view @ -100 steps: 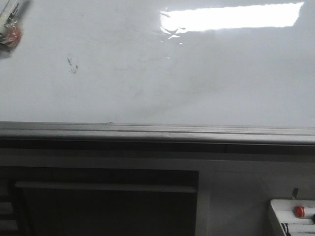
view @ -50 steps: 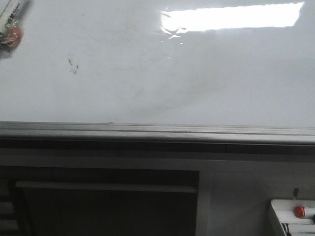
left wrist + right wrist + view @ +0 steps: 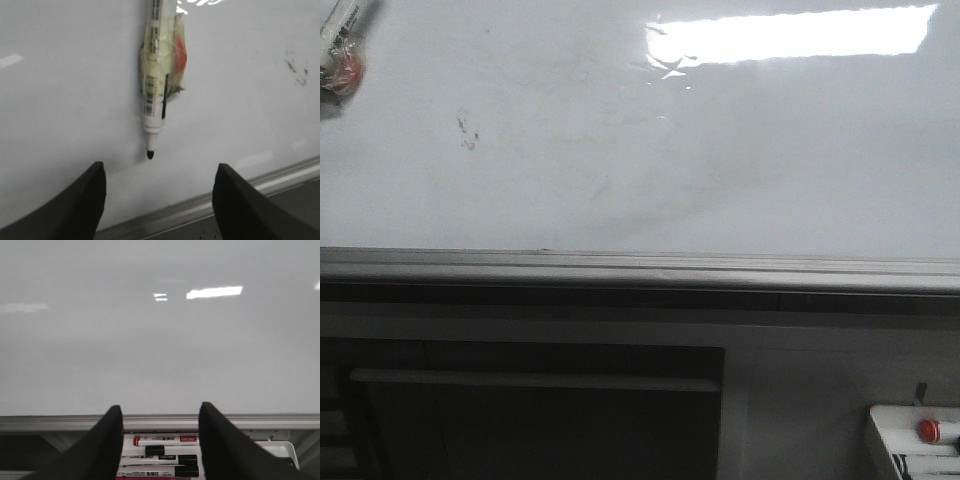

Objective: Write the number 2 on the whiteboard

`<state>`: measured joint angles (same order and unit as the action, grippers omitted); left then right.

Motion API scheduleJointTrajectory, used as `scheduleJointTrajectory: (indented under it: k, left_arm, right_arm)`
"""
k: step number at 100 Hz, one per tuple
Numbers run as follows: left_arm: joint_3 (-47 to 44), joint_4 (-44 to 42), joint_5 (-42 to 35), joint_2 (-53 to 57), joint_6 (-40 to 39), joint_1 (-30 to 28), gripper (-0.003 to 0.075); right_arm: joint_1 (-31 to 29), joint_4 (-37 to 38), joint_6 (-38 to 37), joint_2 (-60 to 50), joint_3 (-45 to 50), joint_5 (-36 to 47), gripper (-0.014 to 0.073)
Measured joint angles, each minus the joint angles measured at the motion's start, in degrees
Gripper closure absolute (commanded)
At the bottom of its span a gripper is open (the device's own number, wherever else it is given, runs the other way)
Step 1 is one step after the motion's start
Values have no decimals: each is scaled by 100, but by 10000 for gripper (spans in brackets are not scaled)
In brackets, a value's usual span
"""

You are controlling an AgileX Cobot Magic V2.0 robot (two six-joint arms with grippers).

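The whiteboard [image 3: 740, 170] fills the front view, glossy, with a grey rail [image 3: 620, 268] along its lower edge. No number 2 shows on it, only a faint dark smudge [image 3: 468, 130]. An uncapped black-tipped marker [image 3: 154, 90], wrapped in clear tape with a red patch, lies against the board, its tip pointing toward my left gripper [image 3: 160, 170]. That gripper is open and holds nothing, a short way from the tip. The same marker [image 3: 340, 45] shows at the front view's top left corner. My right gripper [image 3: 160, 410] is open before the board [image 3: 150, 340], above a tray.
A small white tray [image 3: 898, 432] with a red-capped marker [image 3: 928, 430] sits at the lower right, below the rail. In the right wrist view several markers [image 3: 165, 440] lie in it between my fingers. A dark panel [image 3: 535, 410] lies under the board.
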<state>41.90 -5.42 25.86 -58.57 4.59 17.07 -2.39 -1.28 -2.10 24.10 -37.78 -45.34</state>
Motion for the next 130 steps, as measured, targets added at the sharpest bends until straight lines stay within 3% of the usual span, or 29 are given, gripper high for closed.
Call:
scheduleJointTrajectory:
  k: [30,60,130]
  left_arm:
    - [499,-57,-218,-1060,10,0,289]
    - [629,-110,-261,-1335,10,0,295]
    - [708,-140,-295,-1410,10,190,694]
  right_arm:
    - [0,-12,9,0,0,0,284]
    - [0,-12,9,0,0,-10,284]
    - [0,-22,9,0,0,-10,284]
